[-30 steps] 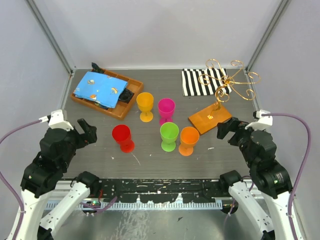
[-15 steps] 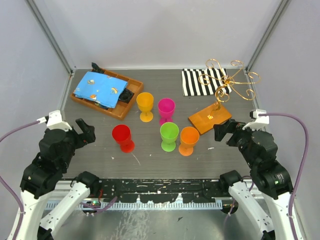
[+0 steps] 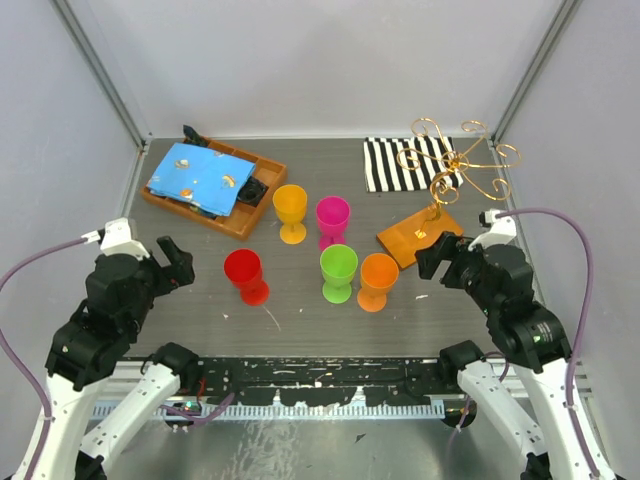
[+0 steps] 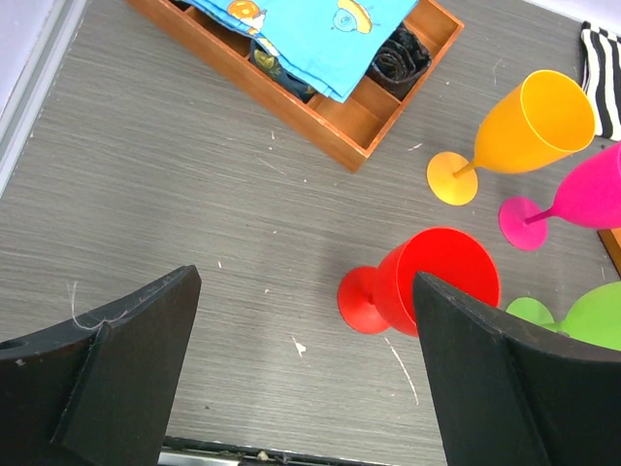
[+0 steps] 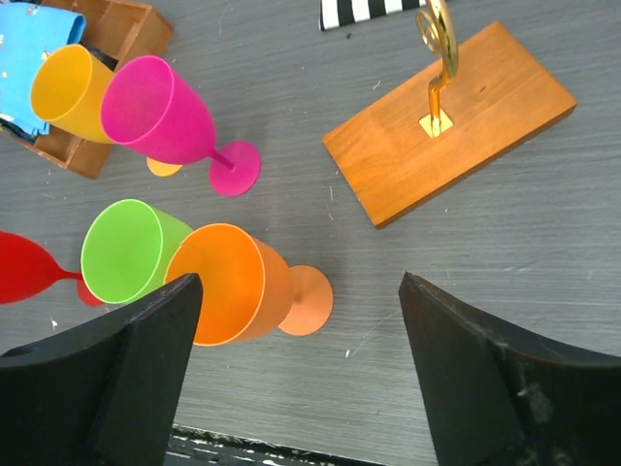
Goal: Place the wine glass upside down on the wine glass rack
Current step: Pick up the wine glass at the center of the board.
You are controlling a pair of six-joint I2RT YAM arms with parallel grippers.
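- Jaws of the right gripper (image 3: 437,259) stand spread with nothing between them. It hovers just right of the orange wine glass (image 3: 378,279).
- Left gripper (image 3: 172,262) is likewise spread and empty, left of the red wine glass (image 3: 244,274) and apart from it.
- Step in hand, as I judge it: the reach. No glass is taken yet, and all stand upright on the table.
- Next move probably calls for closing on the orange wine glass, the nearest. It must then be lifted, turned over and its foot hooked on a scroll arm of the wine glass rack (image 3: 455,165). The rack stands at far right, its base just beyond that glass.
- Count: five glasses, namely red, orange, yellow glass (image 3: 290,210), magenta glass (image 3: 333,218) and green glass (image 3: 338,270).
- One rack, one wooden tray (image 3: 262,200), one striped cloth (image 3: 390,165).
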